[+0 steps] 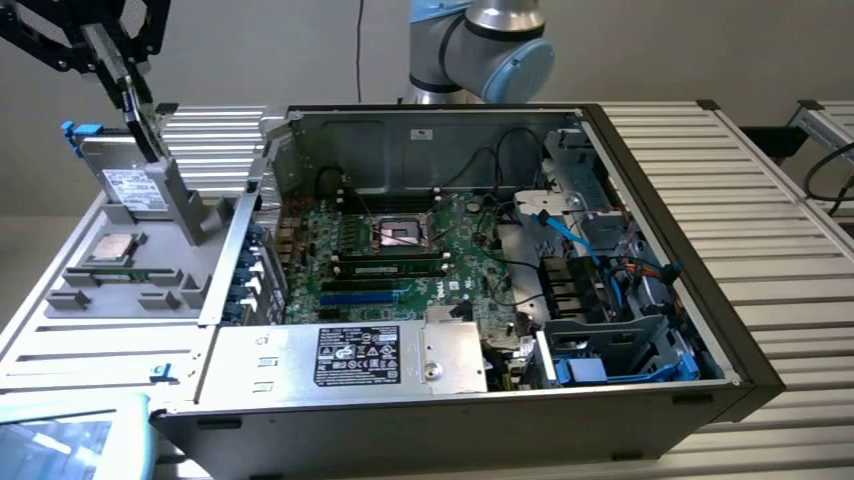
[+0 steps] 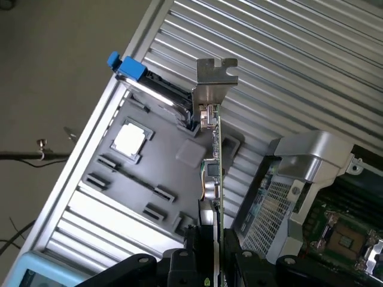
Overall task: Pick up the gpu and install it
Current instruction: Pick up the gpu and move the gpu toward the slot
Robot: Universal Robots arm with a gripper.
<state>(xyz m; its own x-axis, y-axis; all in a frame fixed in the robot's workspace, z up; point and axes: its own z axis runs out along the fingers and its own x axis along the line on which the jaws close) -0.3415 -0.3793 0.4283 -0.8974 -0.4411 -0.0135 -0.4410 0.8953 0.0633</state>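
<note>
The computer case (image 1: 400, 150) lies open on the table (image 1: 774, 180). Inside the case, the motherboard (image 1: 461, 270) is in the middle, the power supply (image 1: 354, 355) against the near wall, the drive cage (image 1: 607, 335) at the exterior view's right. Behind the case stands the arm's base (image 1: 474, 45). Beside the case, on the exterior view's left, lies a tray (image 1: 134, 285) holding a chip (image 1: 111, 250) and a standing hard drive (image 1: 134, 185); above it the gripper (image 2: 215, 245) holds the gpu (image 2: 212, 170).

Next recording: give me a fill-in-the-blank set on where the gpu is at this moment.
1. The pincer is ___ on the gpu.
2. The gpu's end farthest from the pincer carries a silver ___.
3. The gpu hangs over the gray tray, on the exterior view's ___ of the open computer case.
Missing words: shut; bracket; left.
</note>
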